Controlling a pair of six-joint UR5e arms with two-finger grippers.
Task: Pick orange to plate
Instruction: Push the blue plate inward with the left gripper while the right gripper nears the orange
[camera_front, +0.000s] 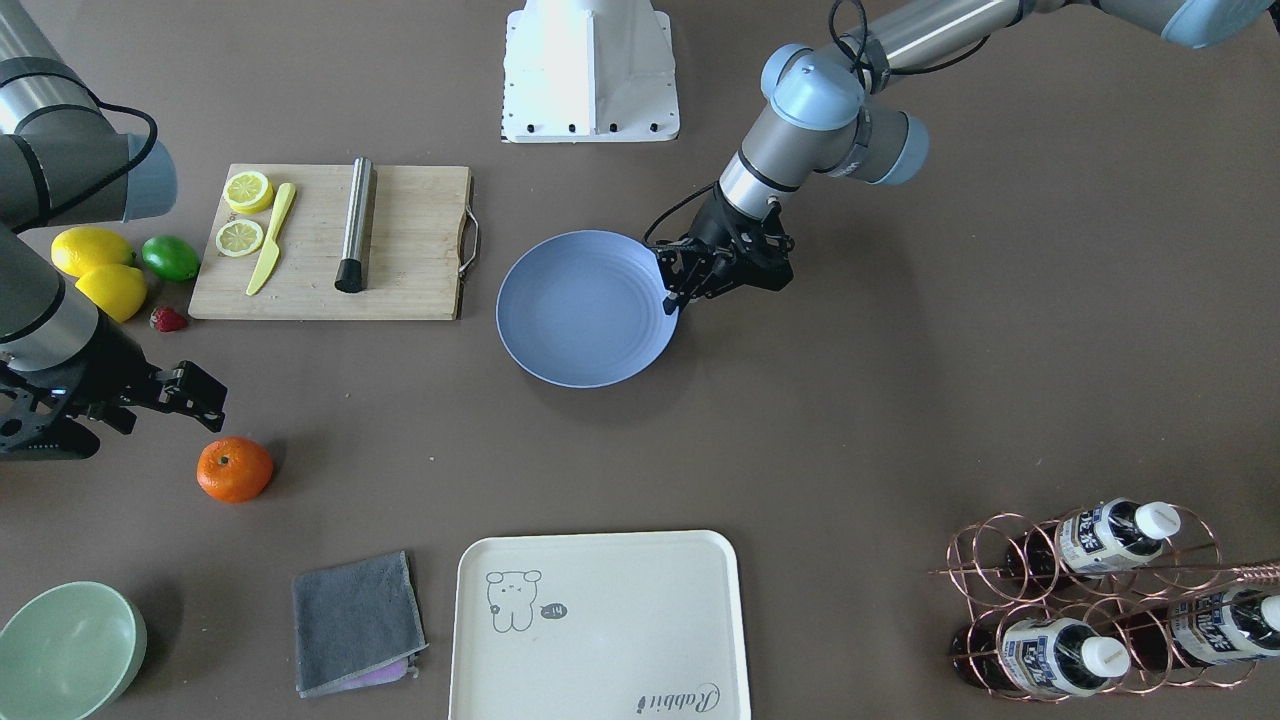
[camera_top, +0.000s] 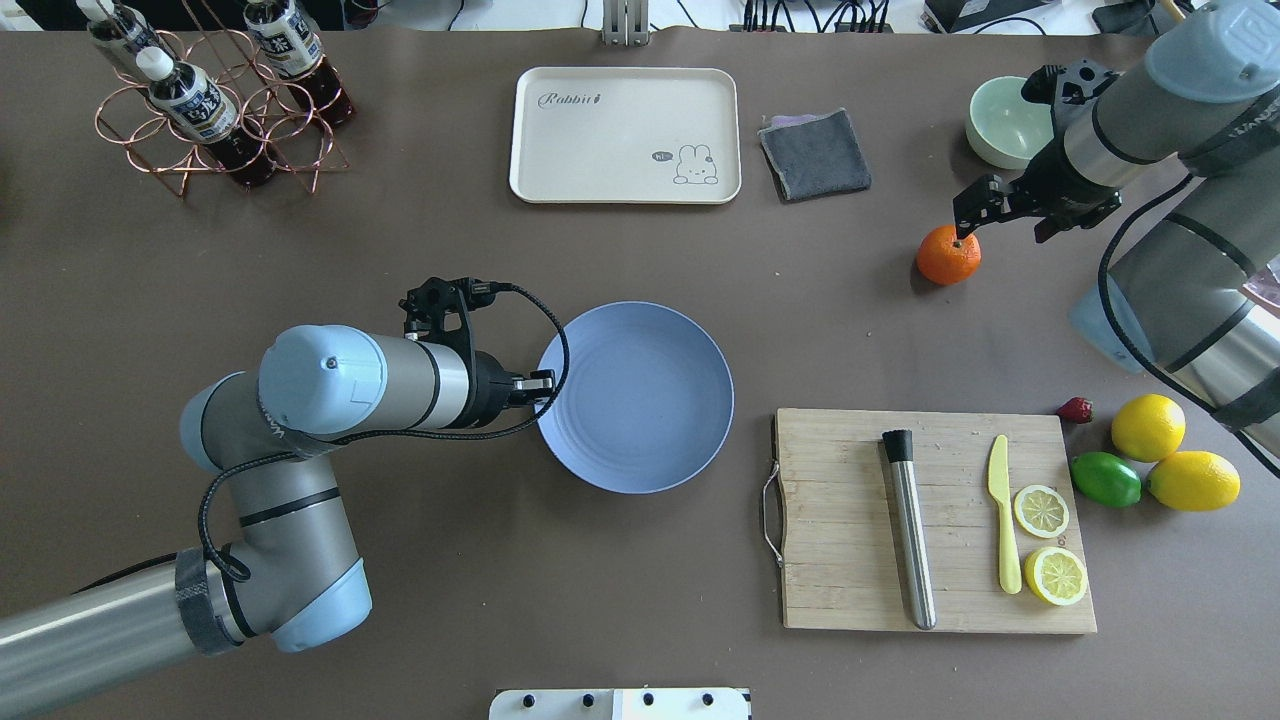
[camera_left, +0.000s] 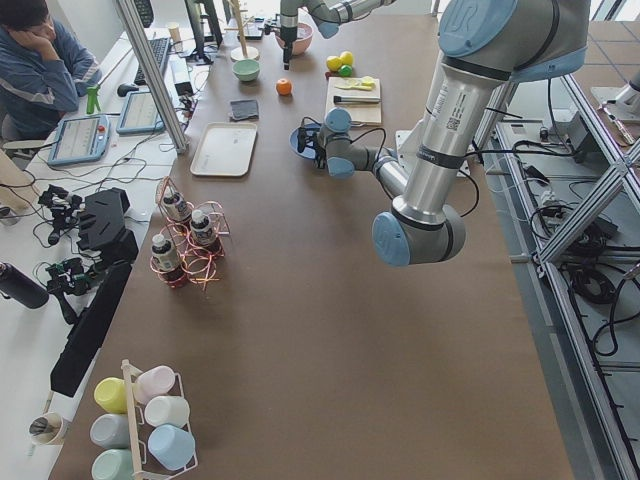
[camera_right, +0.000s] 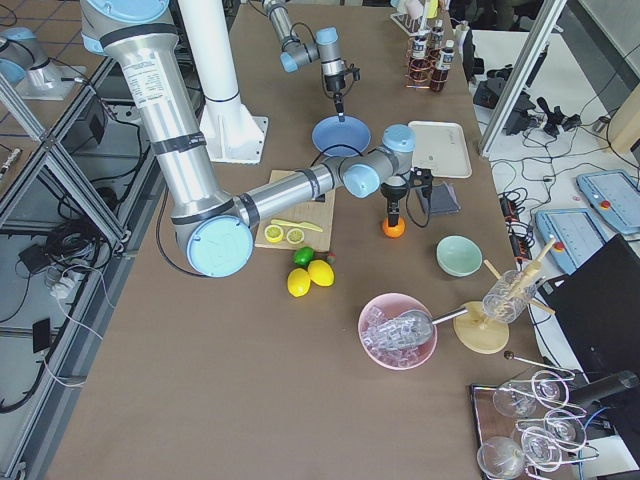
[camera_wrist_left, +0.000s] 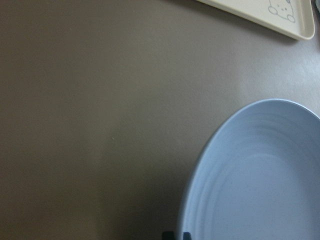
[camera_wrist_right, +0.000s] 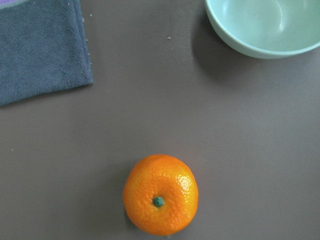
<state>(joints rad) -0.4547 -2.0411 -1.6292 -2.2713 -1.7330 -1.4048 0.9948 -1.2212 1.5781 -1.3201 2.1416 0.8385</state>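
Note:
The orange (camera_front: 235, 469) (camera_top: 948, 254) sits alone on the brown table, stem dimple facing up in the right wrist view (camera_wrist_right: 160, 194). Just above and beside it, my right gripper (camera_front: 212, 400) (camera_top: 985, 212) hangs open and does not touch it; its fingers do not show in its wrist view. The periwinkle plate (camera_front: 588, 308) (camera_top: 635, 397) (camera_wrist_left: 260, 175) is held, bare, just above mid-table. My left gripper (camera_front: 672, 296) (camera_top: 546, 381) is shut at the plate's rim on the robot's left side and seems to pinch it.
A wooden cutting board (camera_front: 330, 240) holds lemon slices, a yellow knife and a metal rod, with lemons (camera_front: 92, 250), a lime (camera_front: 170, 257) and a strawberry beside it. A green bowl (camera_front: 65, 650), grey cloth (camera_front: 357, 622), cream tray (camera_front: 598, 625) and bottle rack (camera_front: 1100, 600) line the far edge.

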